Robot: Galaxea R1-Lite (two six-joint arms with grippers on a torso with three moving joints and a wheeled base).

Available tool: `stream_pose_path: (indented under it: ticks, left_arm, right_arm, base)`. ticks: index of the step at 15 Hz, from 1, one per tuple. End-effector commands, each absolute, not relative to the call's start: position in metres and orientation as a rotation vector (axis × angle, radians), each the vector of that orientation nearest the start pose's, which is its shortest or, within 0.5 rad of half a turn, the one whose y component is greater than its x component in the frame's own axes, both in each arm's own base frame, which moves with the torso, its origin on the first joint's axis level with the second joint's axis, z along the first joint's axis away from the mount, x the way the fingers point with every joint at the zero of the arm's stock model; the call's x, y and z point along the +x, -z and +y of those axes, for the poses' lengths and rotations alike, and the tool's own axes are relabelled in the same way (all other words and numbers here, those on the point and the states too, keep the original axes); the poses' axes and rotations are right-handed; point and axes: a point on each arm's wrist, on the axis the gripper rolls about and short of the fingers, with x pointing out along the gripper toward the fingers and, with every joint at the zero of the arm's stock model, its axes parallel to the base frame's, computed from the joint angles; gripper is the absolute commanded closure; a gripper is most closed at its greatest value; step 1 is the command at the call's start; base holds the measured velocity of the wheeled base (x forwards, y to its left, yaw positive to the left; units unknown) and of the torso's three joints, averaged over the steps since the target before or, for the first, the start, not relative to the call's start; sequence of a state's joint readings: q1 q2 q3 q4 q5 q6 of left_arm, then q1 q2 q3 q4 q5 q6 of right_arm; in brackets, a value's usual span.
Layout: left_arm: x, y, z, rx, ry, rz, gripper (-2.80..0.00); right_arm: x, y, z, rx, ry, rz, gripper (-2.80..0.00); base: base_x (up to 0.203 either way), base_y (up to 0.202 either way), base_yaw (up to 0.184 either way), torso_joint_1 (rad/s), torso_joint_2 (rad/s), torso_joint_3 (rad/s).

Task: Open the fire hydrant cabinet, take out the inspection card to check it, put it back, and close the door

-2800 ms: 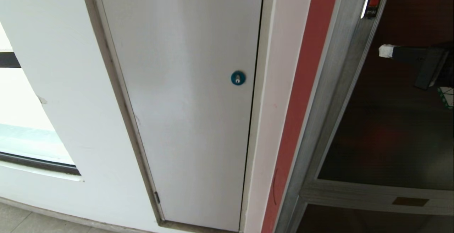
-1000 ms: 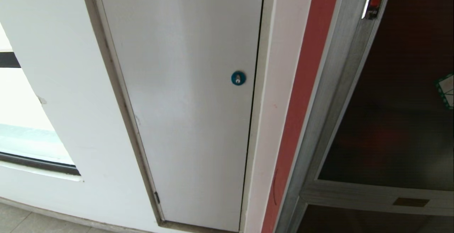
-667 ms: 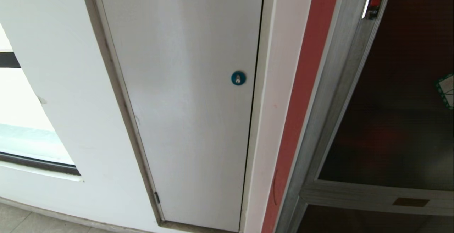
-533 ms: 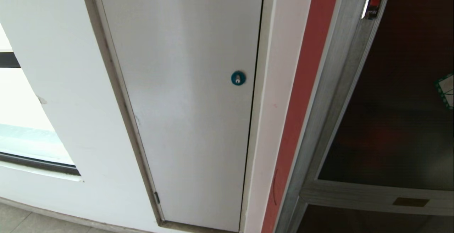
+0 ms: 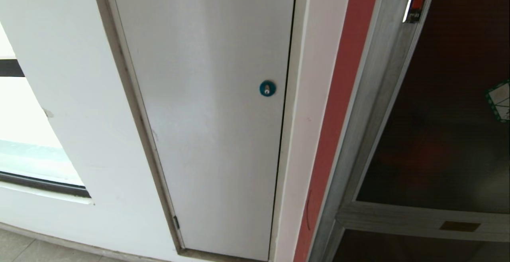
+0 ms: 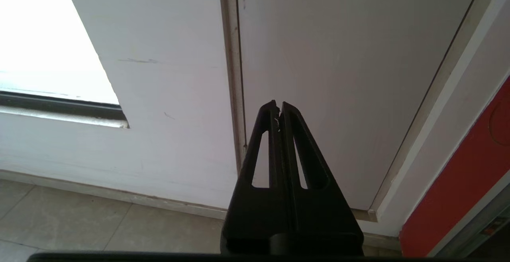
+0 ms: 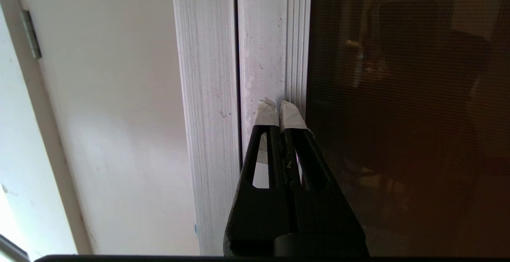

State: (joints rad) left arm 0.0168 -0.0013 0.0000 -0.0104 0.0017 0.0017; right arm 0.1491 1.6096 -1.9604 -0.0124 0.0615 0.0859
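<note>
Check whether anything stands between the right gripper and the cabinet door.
Nothing visible does. The right gripper, fingers shut, points straight at the silver frame of the door, beside its dark glass, with only open space ahead of the taped tips.

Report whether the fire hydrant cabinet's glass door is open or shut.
Shut, as far as visible: the door lies flush in the cabinet's silver frame, only a thin seam between them in the right wrist view, with no interior exposed.

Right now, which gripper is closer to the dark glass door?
Right. The right gripper points at the door frame's edge, while the left gripper faces the white panel beside it.
</note>
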Motion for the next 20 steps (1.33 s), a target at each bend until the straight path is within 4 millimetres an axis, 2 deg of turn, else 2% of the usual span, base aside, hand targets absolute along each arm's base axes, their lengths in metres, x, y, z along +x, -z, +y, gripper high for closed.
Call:
stream_pose_path:
  ticks: [1, 8, 12, 15, 20]
  left_arm:
    - [-0.022, -0.075, 0.000, 0.002, -0.018, -0.006, 0.00]
    - [-0.023, -0.075, 0.000, 0.001, -0.020, -0.007, 0.00]
    - [-0.023, -0.075, 0.000, 0.002, -0.018, -0.008, 0.00]
    - [-0.023, -0.075, 0.000, 0.001, -0.018, -0.008, 0.00]
    - [-0.023, -0.075, 0.000, 0.001, -0.019, -0.008, 0.00]
  right_arm:
    - [0.249, -0.463, 0.038, 0.098, -0.216, -0.337, 0.00]
    - [0.240, -0.467, 0.037, 0.099, -0.219, -0.345, 0.00]
    - [0.214, -0.471, 0.041, 0.107, -0.264, -0.317, 0.00]
    - [0.186, -0.472, 0.049, 0.119, -0.327, -0.310, 0.00]
    - [0.168, -0.455, 0.047, 0.128, -0.340, -0.247, 0.00]
  base:
    - [0.000, 0.000, 0.000, 0.000, 0.00, 0.000]
    - [0.000, 0.000, 0.000, 0.000, 0.00, 0.000]
    - [0.000, 0.000, 0.000, 0.000, 0.00, 0.000]
    - [0.000, 0.000, 0.000, 0.000, 0.00, 0.000]
    - [0.000, 0.000, 0.000, 0.000, 0.00, 0.000]
